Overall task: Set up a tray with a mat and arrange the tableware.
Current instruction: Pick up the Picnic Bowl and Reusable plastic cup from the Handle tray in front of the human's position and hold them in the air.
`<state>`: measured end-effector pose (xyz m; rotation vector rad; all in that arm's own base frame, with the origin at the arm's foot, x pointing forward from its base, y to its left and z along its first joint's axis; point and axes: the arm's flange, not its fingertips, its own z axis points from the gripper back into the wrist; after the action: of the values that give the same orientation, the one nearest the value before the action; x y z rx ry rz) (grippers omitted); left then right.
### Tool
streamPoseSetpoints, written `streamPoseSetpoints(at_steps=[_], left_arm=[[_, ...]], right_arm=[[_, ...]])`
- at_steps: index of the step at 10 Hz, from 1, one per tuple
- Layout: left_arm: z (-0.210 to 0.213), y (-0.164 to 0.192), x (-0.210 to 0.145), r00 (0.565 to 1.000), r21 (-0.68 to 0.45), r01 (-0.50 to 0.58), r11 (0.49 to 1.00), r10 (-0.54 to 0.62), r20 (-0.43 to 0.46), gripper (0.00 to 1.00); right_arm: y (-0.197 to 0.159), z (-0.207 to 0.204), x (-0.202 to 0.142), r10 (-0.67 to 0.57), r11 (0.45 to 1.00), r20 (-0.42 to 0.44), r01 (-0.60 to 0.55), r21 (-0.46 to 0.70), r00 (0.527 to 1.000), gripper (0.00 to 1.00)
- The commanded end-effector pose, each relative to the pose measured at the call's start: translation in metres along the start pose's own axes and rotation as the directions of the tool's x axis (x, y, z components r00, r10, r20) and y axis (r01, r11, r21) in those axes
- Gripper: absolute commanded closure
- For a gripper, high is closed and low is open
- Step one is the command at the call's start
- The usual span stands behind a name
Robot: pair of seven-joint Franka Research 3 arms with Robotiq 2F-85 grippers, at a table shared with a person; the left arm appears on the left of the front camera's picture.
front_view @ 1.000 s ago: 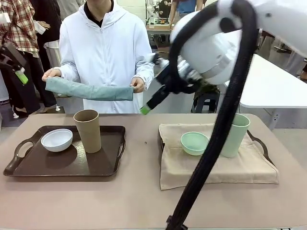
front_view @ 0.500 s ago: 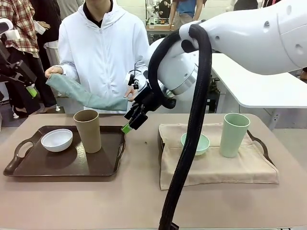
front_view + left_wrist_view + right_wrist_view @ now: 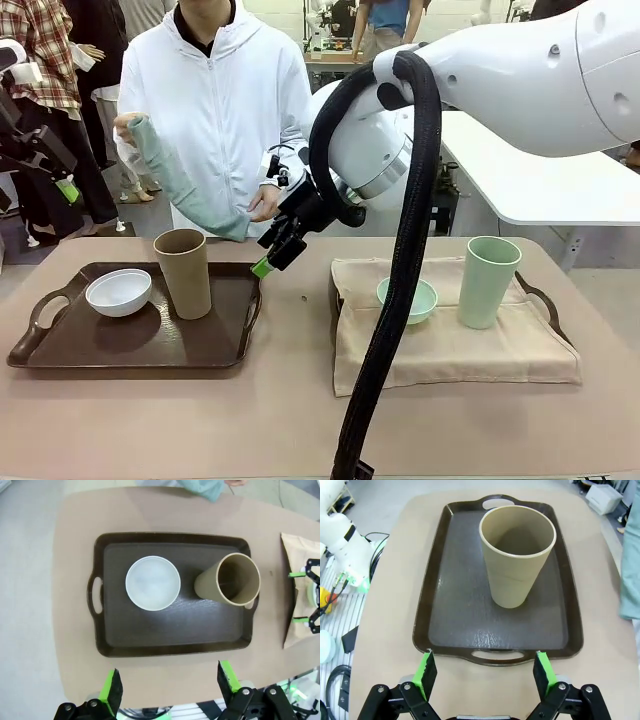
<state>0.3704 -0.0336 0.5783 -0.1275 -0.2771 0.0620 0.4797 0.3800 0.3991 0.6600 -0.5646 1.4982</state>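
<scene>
A dark brown tray [image 3: 60,352] at the table's left carries a small white bowl [image 3: 118,292] and a tall tan-brown cup [image 3: 183,272]. My right gripper [image 3: 268,258] hangs open just beyond that tray's right end, and its wrist view shows the tan cup [image 3: 517,555] on the tray [image 3: 455,605] ahead of its open jaws [image 3: 482,672]. My left gripper [image 3: 167,680] is open, high above the tray [image 3: 107,645], white bowl [image 3: 152,582] and cup [image 3: 230,580]. The person holds a folded teal mat [image 3: 180,180] in one raised hand behind the table.
A second tray [image 3: 548,305] at the right carries a beige mat [image 3: 450,350], a small mint-green bowl [image 3: 424,299] and a tall mint-green cup [image 3: 488,282]. My right arm's black cable [image 3: 385,330] hangs across the table's middle. My left gripper [image 3: 62,180] sits at the far left.
My right arm swung left from above the gap between the trays to the left tray's right end, then held. The person lifted one end of the teal mat, so it now hangs slanted.
</scene>
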Motion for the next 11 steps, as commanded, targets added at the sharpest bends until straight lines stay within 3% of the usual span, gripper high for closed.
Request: streamPoseSetpoints(at_steps=[1, 3, 5, 11], left_arm=[[-0.01, 0.001, 0.009, 1.0, 0.019, -0.014, 1.0, 0.014, -0.003, 0.0], [-0.024, 0.018, 0.016, 0.999, 0.014, -0.041, 0.999, 0.041, -0.011, 0.0], [-0.042, 0.037, 0.015, 0.999, -0.017, -0.052, 0.998, 0.052, -0.014, 0.0], [-0.108, 0.049, 0.036, 0.999, -0.017, -0.04, 0.999, 0.039, -0.016, 0.0]], right_arm=[[-0.006, -0.008, -0.007, 0.065, 0.998, 0.073, -0.065, -0.008, 0.995, 0.0], [-0.017, -0.024, -0.014, 0.134, 0.991, 0.17, -0.131, -0.029, 0.976, 0.0], [-0.024, -0.043, -0.014, 0.158, 0.987, 0.177, -0.15, -0.058, 0.971, 0.0], [-0.034, -0.106, -0.005, 0.151, 0.988, 0.18, -0.153, -0.003, 0.972, 0.0]])
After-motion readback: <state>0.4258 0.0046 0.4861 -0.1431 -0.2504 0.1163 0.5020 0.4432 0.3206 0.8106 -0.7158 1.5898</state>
